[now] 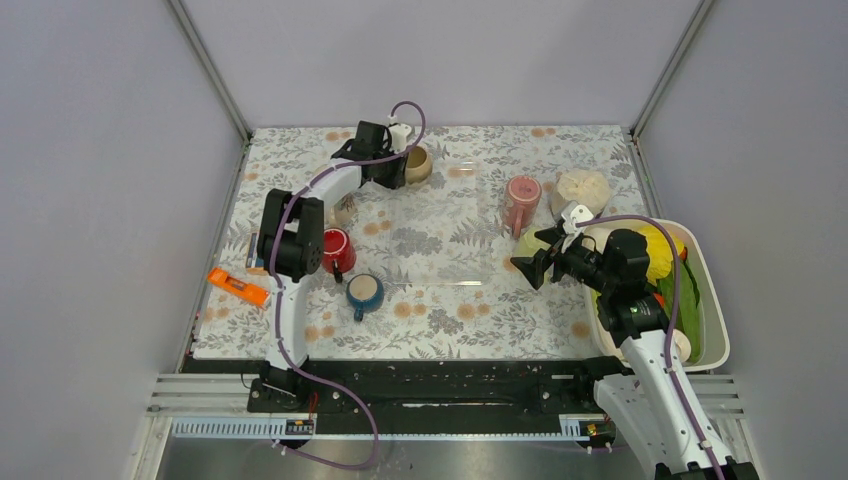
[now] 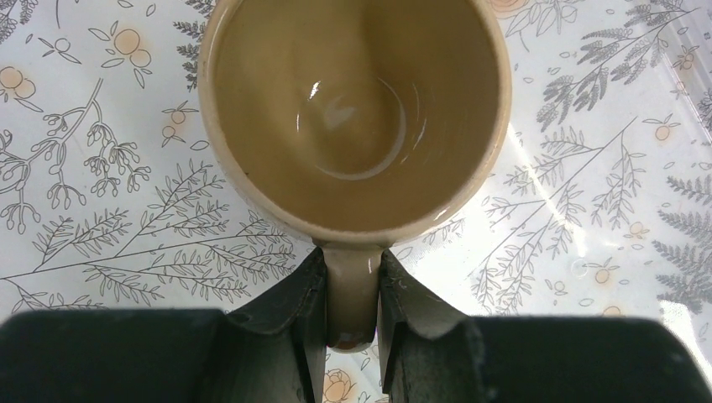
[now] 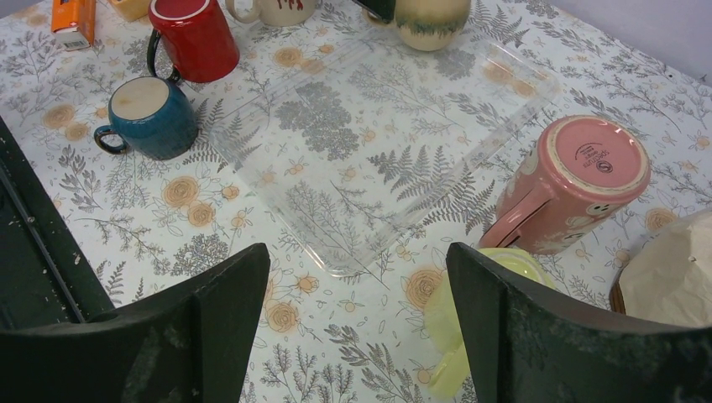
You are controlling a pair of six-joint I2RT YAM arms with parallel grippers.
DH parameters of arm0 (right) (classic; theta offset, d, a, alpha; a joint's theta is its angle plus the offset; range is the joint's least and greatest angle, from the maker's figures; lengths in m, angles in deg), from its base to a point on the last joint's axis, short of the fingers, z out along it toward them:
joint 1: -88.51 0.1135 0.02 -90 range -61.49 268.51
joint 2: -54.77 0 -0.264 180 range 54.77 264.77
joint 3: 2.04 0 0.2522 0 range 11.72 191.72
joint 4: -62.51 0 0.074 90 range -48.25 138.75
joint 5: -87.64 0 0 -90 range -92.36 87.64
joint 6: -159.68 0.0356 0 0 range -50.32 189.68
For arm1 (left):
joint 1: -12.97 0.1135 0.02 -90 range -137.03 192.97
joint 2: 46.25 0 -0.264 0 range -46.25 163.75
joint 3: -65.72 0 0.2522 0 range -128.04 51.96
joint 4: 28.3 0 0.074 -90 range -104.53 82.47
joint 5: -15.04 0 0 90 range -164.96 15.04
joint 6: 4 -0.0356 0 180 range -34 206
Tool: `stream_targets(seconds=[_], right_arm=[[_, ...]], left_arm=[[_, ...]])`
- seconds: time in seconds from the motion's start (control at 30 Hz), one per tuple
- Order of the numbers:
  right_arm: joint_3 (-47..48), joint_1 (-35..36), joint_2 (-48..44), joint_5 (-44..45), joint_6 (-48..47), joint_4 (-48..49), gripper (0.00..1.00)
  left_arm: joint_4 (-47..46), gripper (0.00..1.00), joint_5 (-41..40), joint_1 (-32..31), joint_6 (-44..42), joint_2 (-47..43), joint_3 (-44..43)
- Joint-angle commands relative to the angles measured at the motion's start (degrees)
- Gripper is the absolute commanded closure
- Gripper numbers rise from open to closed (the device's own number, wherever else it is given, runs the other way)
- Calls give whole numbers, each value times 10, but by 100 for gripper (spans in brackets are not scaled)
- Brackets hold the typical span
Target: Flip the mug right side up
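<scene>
The left gripper is holding the tan mug by its handle, open side up, at the far side of the table. It should be letting go slowly, not tipping it. The right gripper is hanging wide open.

A robotics lab test cell: plain grey panels on metal struts box in a surface spread with a floral cloth, and the left arm and right arm stand bolted to a black rail at its near edge.
</scene>
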Motion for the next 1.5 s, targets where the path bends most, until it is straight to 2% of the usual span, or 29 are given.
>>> stream_targets(seconds=[0.0,0.2,0.37,0.43,0.67,0.8,0.9,1.07,1.47], right_arm=[[-2,-5,-5,-10,-6,23,14],[-3,-5,-6,-13,-7,23,14],[-3,-5,-6,-17,-6,23,14],[-3,-5,-6,-18,-6,22,14],[-3,-5,-11,-20,-5,23,13],[-4,-5,-12,-24,-3,25,13],[-6,-6,-13,-25,-2,26,13],[-8,-6,-10,-31,-3,28,12],[-10,-6,-21,-45,0,32,6]], left_arm=[[-64,100,-8,-2,1,-11,-43],[-61,86,-9,-3,3,-13,-39],[-62,69,-15,-4,7,-21,-29],[-59,59,-17,-4,8,-27,-25],[-48,39,-34,-4,2,-61,6],[-44,29,-42,-4,0,-91,31],[-32,15,-50,-3,0,-121,45],[-13,1,-33,-1,-9,-223,113],[101,1,-97,-5,-65,-572,443]])
